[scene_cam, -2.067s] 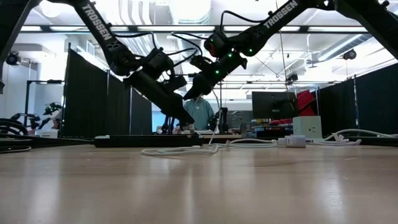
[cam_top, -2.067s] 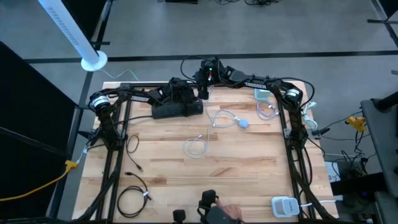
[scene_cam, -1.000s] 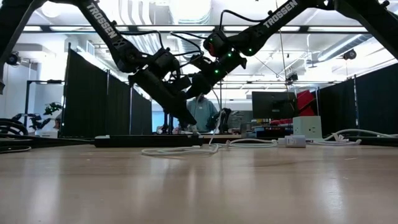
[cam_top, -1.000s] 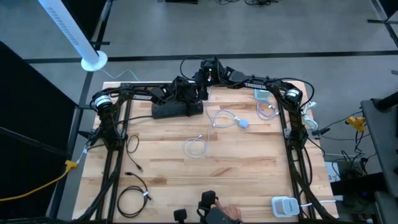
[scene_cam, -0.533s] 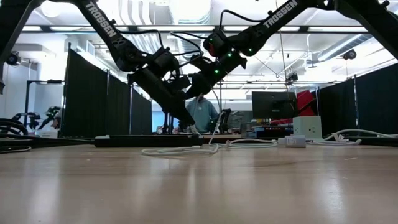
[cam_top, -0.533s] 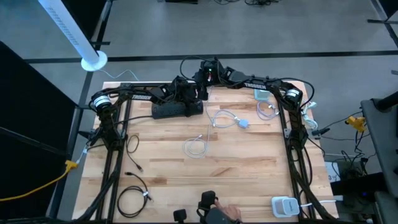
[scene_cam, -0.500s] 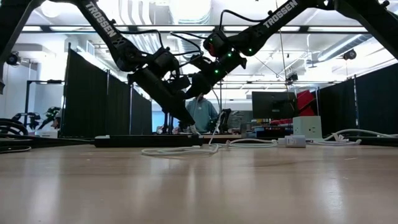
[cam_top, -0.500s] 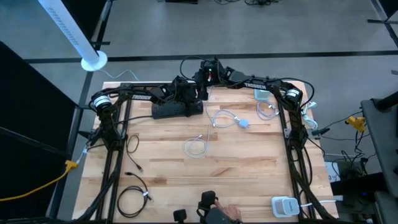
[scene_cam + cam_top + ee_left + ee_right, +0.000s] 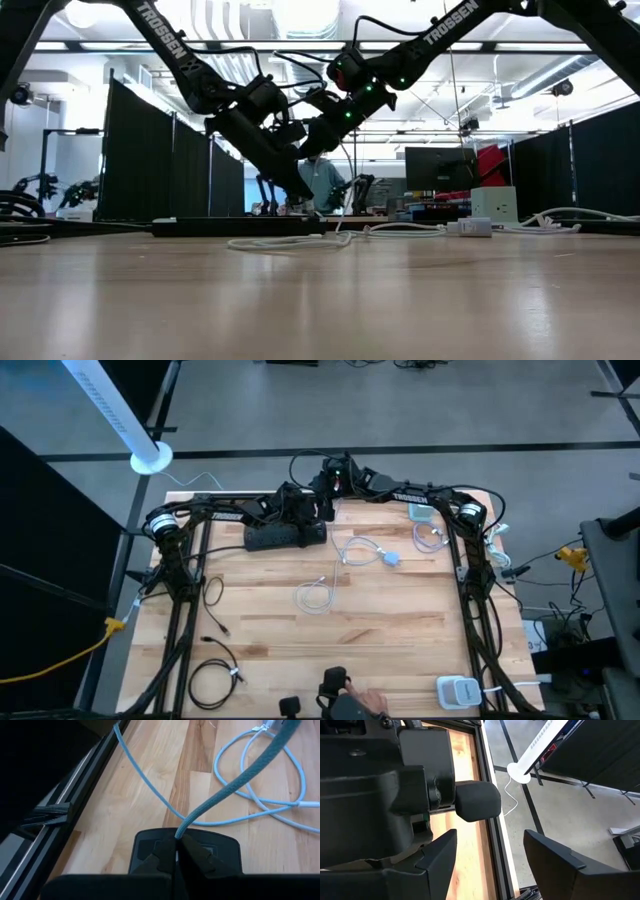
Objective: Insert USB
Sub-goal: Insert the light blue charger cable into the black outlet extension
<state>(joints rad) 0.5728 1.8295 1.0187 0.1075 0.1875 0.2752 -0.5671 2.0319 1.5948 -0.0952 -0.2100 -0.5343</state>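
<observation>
We see the left gripper (image 9: 178,851) clamped on the blue cable (image 9: 235,782) over the black power strip (image 9: 285,536), table's 12 o'clock. Right gripper (image 9: 490,855) wide, holding nothing, beside it.

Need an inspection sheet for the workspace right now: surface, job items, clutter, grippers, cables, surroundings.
Surface: wooden table, white cable coils in the middle.
Job's things: black power strip near the far edge; light-blue cable pinched at its end, directly above the strip.
Clutter: white adapter at a near corner.
Grippers: left gripper shut on the cable; right gripper open, empty, beside the left arm.
Cables: white coils mid-table; black coils near the left edge.
Surroundings: black partitions, a person behind.
</observation>
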